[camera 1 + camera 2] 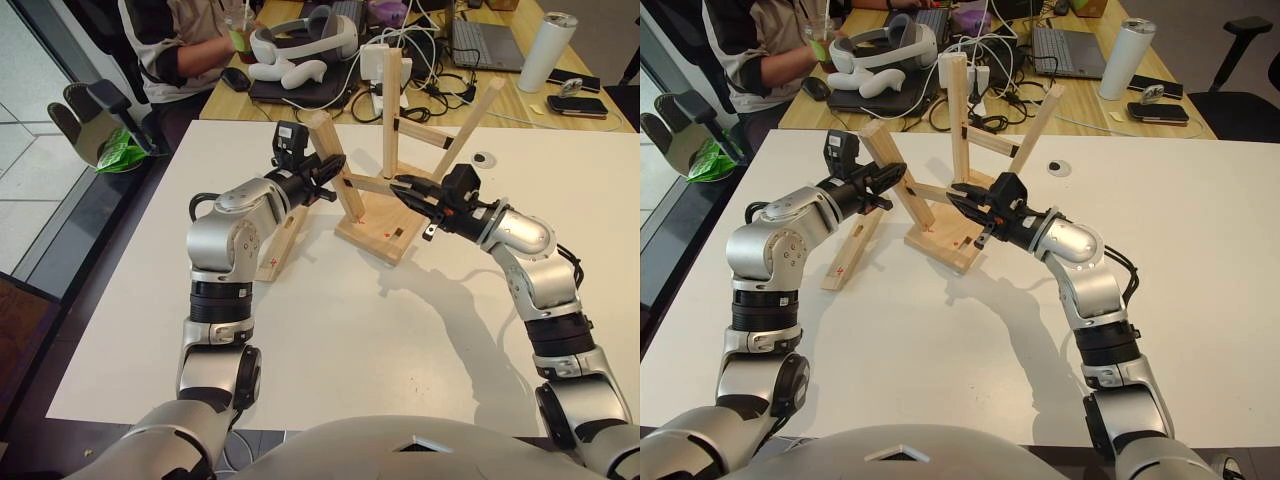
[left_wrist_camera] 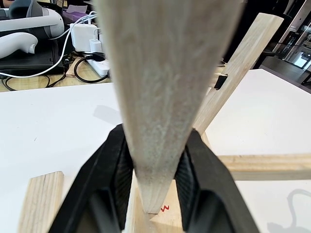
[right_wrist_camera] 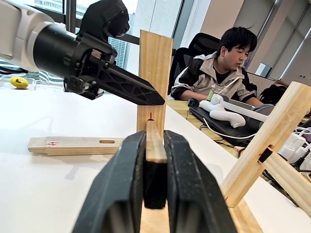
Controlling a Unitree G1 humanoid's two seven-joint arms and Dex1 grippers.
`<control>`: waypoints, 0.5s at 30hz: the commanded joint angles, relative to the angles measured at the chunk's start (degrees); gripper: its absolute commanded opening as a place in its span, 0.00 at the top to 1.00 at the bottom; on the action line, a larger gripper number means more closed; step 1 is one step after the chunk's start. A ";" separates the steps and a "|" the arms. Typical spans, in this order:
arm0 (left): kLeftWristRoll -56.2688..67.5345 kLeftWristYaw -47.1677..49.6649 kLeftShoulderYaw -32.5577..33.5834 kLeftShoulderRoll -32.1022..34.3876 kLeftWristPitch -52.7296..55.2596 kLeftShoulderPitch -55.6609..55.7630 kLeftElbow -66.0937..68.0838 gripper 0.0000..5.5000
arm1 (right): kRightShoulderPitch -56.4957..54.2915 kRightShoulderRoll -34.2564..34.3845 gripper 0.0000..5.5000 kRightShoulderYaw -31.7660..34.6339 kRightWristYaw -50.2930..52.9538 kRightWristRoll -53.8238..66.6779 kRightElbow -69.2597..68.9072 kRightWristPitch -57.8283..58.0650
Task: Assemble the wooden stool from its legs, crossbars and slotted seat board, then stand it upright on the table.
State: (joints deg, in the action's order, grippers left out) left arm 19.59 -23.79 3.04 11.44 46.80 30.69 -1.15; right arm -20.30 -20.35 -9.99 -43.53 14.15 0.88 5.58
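The stool lies upside down, its seat board (image 1: 377,238) flat on the white table (image 1: 330,340) and its legs pointing up. My left gripper (image 1: 333,186) is shut on the tilted near-left leg (image 1: 328,140), which fills the space between the black fingers (image 2: 114,165) in the left wrist view. My right gripper (image 1: 402,188) is shut on a thin crossbar (image 3: 154,143) whose end meets that same leg (image 3: 154,82). Two more legs (image 1: 391,110) (image 1: 470,125) stand in the board with a crossbar (image 1: 425,135) between them. One loose leg (image 1: 283,245) lies flat under my left arm.
Behind the table, a desk holds a headset (image 1: 300,40), a laptop (image 1: 485,45), a white tumbler (image 1: 547,50), phones (image 1: 577,104) and cables. A seated person (image 1: 175,45) is at that desk. A cable hole (image 1: 484,158) marks the table's far right.
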 commanded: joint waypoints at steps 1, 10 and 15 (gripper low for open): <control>5.24 -5.42 -6.17 -5.00 2.39 0.39 -2.61 0.81 | -1.47 2.46 0.93 -4.62 0.37 -3.72 3.51 2.18; 5.41 -5.28 -6.43 -6.13 2.79 1.48 -2.52 0.81 | -1.56 3.25 0.93 -6.28 0.06 -4.75 5.02 1.46; 5.77 -5.00 -6.57 -6.50 3.32 1.74 -2.92 0.81 | -2.29 4.19 0.93 -7.29 0.12 -5.70 6.80 0.73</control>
State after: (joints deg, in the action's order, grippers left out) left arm 19.15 -22.97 3.14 11.43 47.36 30.72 -1.22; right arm -20.99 -19.87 -10.88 -44.11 13.45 3.90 3.31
